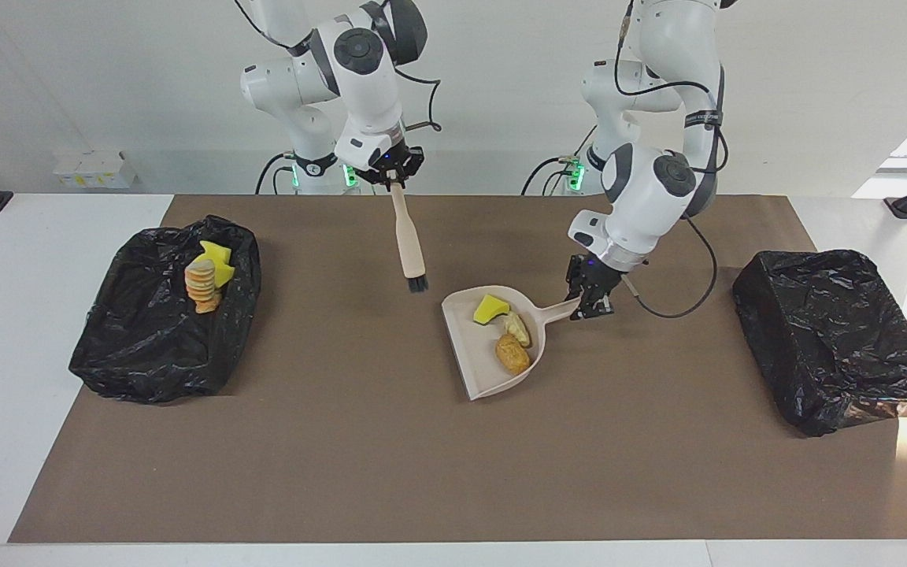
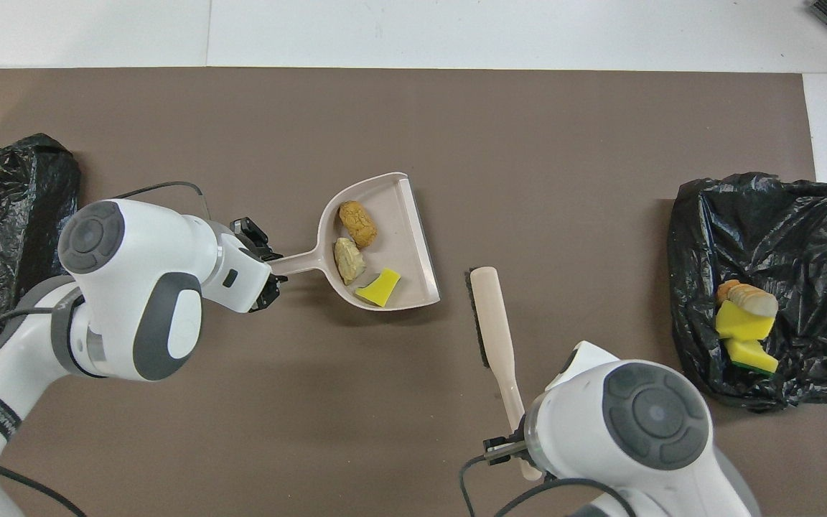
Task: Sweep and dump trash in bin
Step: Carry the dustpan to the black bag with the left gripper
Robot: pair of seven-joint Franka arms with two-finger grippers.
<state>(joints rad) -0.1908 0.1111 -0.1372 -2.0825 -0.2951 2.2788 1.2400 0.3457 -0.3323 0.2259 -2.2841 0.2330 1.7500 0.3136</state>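
white rounded arms, grey joint caps, black cables

My dustpan (image 1: 493, 370) looks like smooth, matt beige plastic, as does my brush (image 1: 407, 244) handle, its bristles dark and coarse. Both bin liners (image 1: 835, 339) are crinkled, glossy black film. The table cover (image 1: 422, 472) is flat, matt brown paper. The trash (image 1: 510, 353) looks crumbly and spongy.

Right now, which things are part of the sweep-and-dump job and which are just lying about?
In the job:
- dustpan, held by left gripper
- three scraps in the dustpan
- brush, held by right gripper
- bin with scraps
- dumped scraps in it

Lying about:
- second bin, at the left arm's end
- brown mat
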